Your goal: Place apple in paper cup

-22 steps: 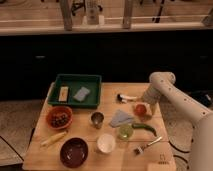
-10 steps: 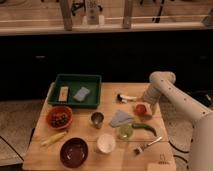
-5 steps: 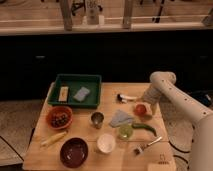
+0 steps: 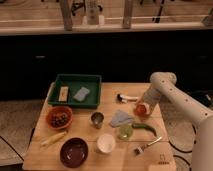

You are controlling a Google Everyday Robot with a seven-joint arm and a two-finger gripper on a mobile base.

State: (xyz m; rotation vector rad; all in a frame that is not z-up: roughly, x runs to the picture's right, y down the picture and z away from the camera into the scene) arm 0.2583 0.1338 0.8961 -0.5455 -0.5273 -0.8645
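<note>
Apple [image 4: 141,109] sits on the counter [image 4: 40,150] right of the near paper cup [image 4: 106,143], unmoved across recent frames; the gripper [image 4: 142,104] remains right at it, finger state impossible to tell, so lifting is still ahead

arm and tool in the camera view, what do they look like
The arm is smooth white, built of thick rounded tube sections with a bulbous joint at its top. It narrows toward the tool, which sits right at the apple on the wooden table. No cables are visible on it, just small dark dots along its upper segment.
</note>
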